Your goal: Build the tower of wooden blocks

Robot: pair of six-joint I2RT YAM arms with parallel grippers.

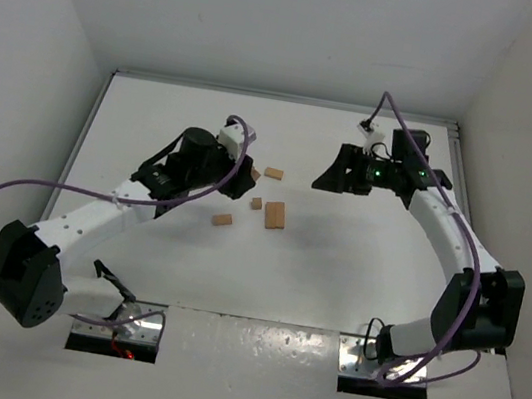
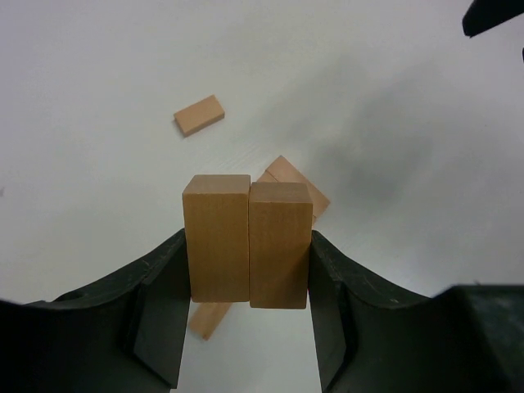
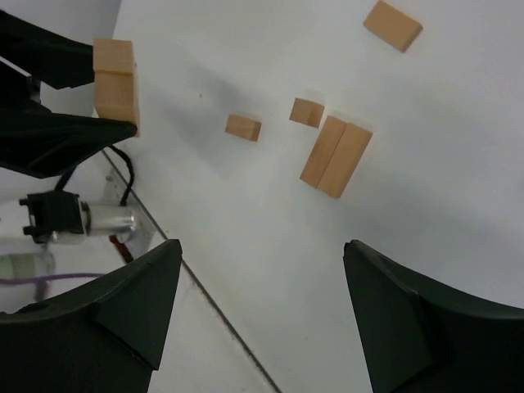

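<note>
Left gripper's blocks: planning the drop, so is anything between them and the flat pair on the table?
Nothing visible. The blocks in the left gripper hang above the table, the flat pair just beyond, bare on top. A cube sits beside the pair; the right gripper is off to the side.

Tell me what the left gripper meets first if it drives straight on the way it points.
Likely the flat block pair lying just beyond the two blocks clamped in the left gripper; depth is unclear, so bare table may come first.
</note>
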